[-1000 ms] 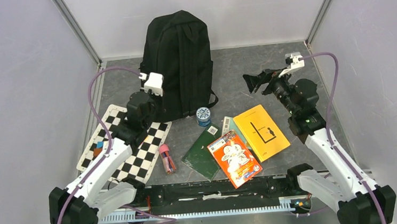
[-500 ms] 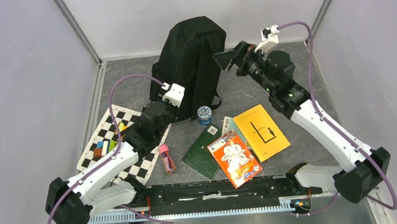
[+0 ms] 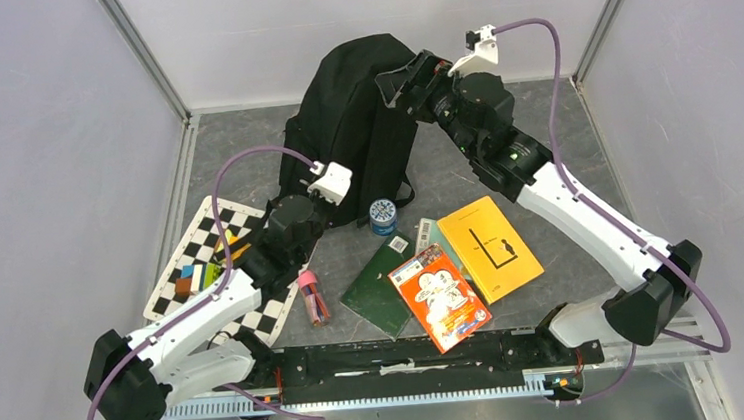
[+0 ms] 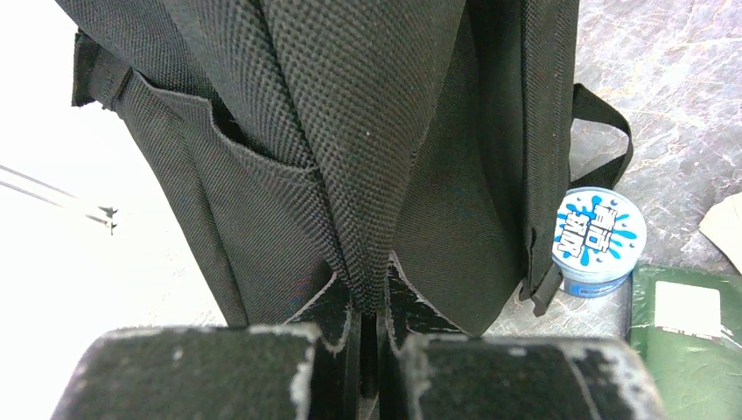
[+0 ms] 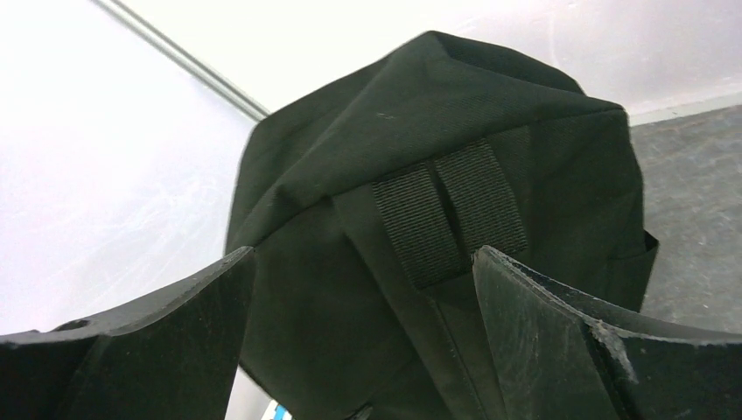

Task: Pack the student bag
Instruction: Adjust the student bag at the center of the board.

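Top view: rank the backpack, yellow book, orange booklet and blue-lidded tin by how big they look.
1. black backpack, by far the largest.
2. yellow book and orange booklet: too alike to rank.
3. blue-lidded tin, smallest.

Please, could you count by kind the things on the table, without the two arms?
black backpack: 1
books, namely green book, orange book, yellow book, pale teal book: 4
blue-and-white round tin: 1
pink pencil case: 1
checkered mat: 1
small coloured pieces on the mat: too small to count
total: 8, without the pieces
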Robot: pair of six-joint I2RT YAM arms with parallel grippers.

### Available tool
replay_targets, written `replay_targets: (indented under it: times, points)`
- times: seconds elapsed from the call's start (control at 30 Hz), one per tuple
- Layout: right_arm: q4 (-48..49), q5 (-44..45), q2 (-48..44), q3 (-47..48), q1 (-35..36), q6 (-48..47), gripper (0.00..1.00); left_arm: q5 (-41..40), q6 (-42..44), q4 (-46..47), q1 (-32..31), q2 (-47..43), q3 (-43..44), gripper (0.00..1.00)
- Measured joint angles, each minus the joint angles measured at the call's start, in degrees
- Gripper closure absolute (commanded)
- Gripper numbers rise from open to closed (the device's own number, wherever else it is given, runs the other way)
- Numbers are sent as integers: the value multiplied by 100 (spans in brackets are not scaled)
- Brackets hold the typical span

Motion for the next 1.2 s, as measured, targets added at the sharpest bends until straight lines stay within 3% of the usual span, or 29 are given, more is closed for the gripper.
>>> replay_targets:
  times: [0.37, 0.7, 0.77, 0.9, 0.97, 1.0, 1.07, 1.13, 1.2]
  points:
    - [-284, 750, 354, 557, 20, -155, 2, -190, 267, 127, -144, 42, -48, 98]
    - [-553, 619, 1248, 1685, 20, -409, 2, -409, 501, 275, -339, 175, -48, 98]
    - [-737, 509, 1585, 2085, 20, -455, 13, -479, 551, 282, -361, 214, -48, 98]
    - [-949, 382, 1873, 2319, 26, -588, 48, -608, 603, 282, -382, 251, -83, 93]
    - [-953, 302, 1882, 2284, 24, -608, 69, -680, 605, 256, -400, 251, -83, 84]
    - [-925, 262, 1875, 2273, 31, -616, 83, -717, 605, 243, -415, 247, -81, 68]
    - [-817, 164, 1871, 2249, 50, -612, 99, -763, 608, 131, -439, 221, -55, 27]
    - [-682, 26, 1869, 2208, 61, -699, 100, -774, 514, -299, -455, 162, 136, 3]
    - [-481, -164, 1869, 2140, 63, -772, 100, -745, 299, -885, -468, 92, 527, 0]
